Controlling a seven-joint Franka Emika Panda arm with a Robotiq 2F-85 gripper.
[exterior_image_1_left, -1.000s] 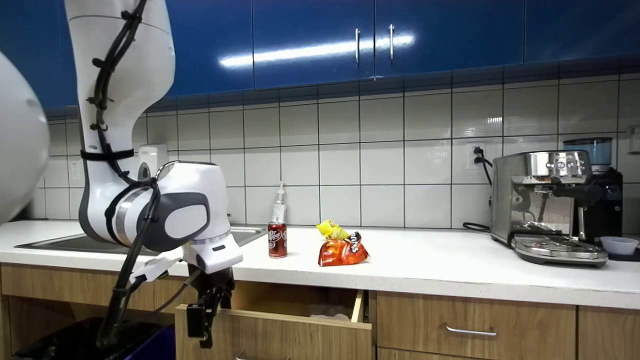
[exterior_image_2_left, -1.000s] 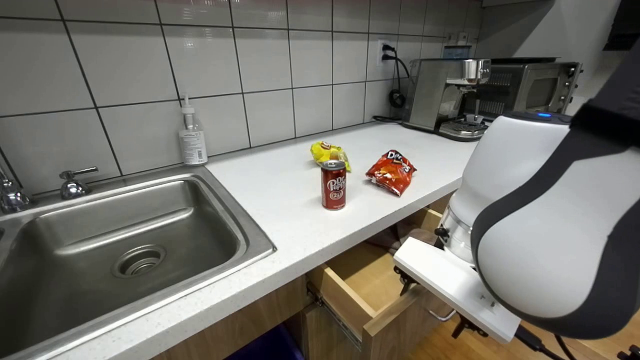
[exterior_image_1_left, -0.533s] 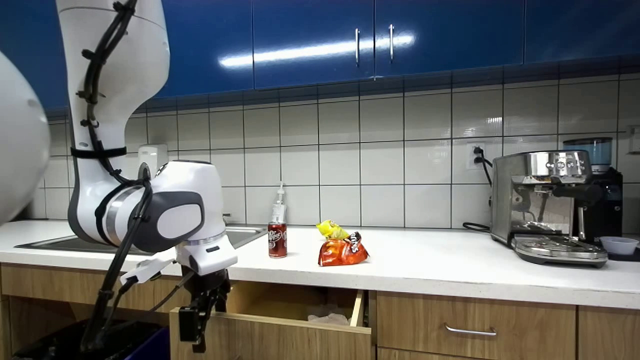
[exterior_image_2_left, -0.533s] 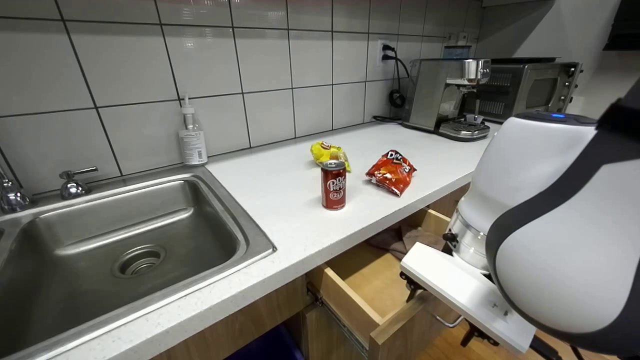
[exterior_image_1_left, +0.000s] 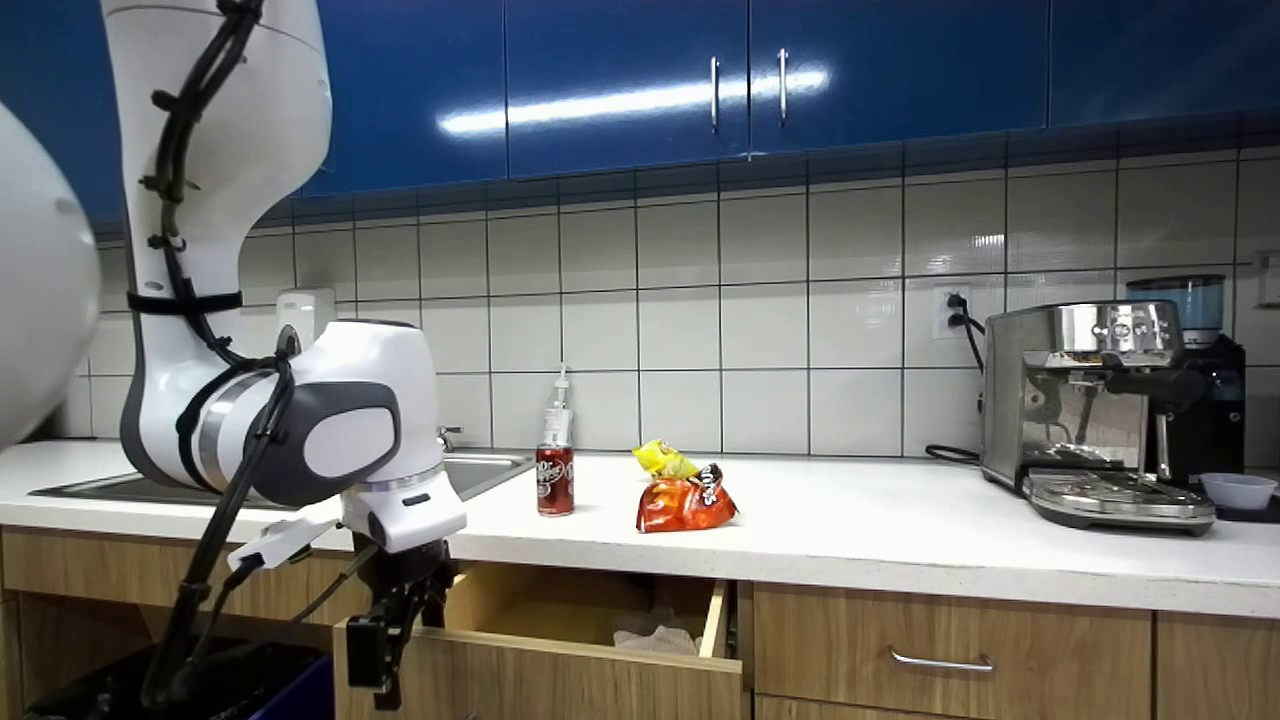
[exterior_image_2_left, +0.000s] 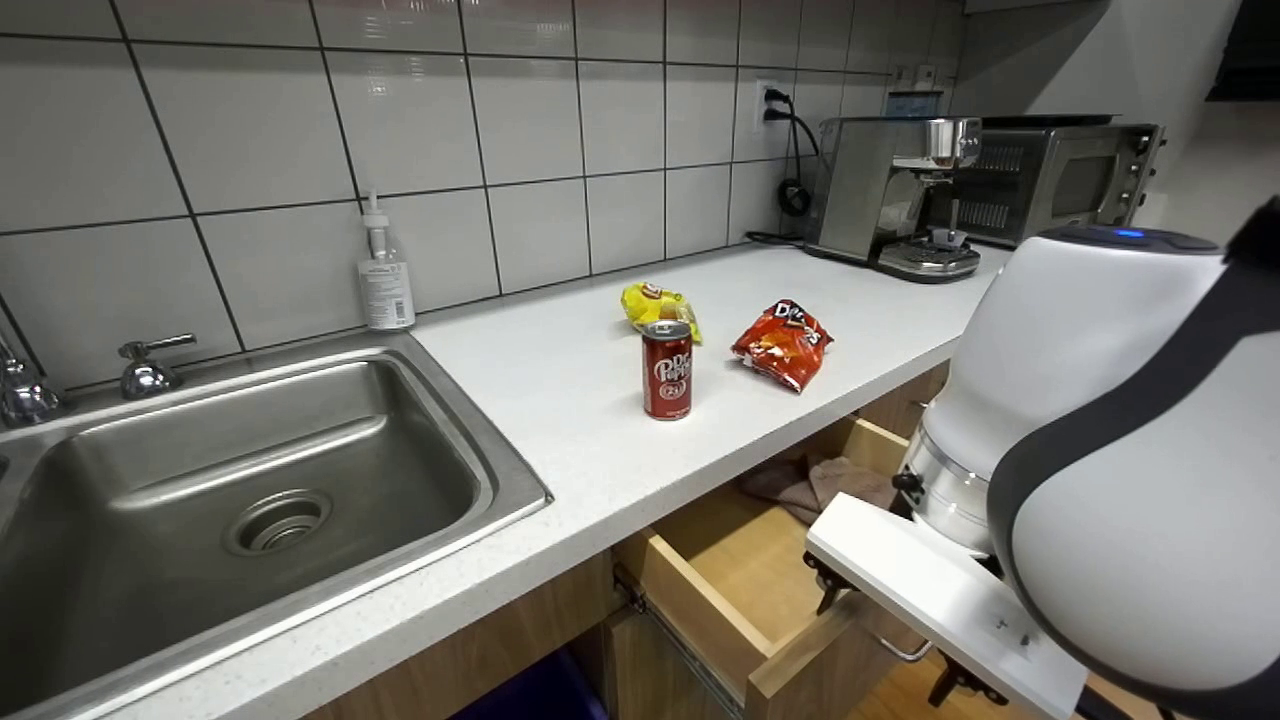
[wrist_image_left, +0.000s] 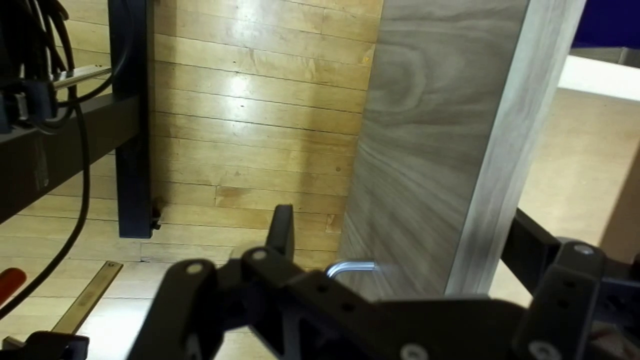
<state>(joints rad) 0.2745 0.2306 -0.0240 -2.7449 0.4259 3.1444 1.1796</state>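
My gripper (wrist_image_left: 402, 225) stands wide open astride the front panel of a wooden drawer (wrist_image_left: 430, 130). One of its black fingers (wrist_image_left: 282, 230) is outside the panel, apart from it, above the floor. The opposite finger reaches down inside the drawer, close against the inner side of the panel's top edge; contact there cannot be made out for certain. A metal drawer handle (wrist_image_left: 350, 266) shows below, partly hidden by the gripper. The drawer front (exterior_image_1_left: 560, 680) is pulled out from under the counter. A brownish cloth (exterior_image_2_left: 830, 485) lies inside the drawer.
On the white counter (exterior_image_2_left: 560, 430) stand a red soda can (exterior_image_2_left: 667, 370), a red chip bag (exterior_image_2_left: 783, 345), a yellow chip bag (exterior_image_2_left: 660, 305) and a soap bottle (exterior_image_2_left: 386, 280). A sink (exterior_image_2_left: 280, 450) and an espresso machine (exterior_image_1_left: 1090, 400) flank them. A dark bin (exterior_image_1_left: 280, 680) sits below.
The arm has moved back from the counter, leftward in an exterior view. The drawer has slid further out along with it, and more of the cloth inside shows. The gripper has stayed open.
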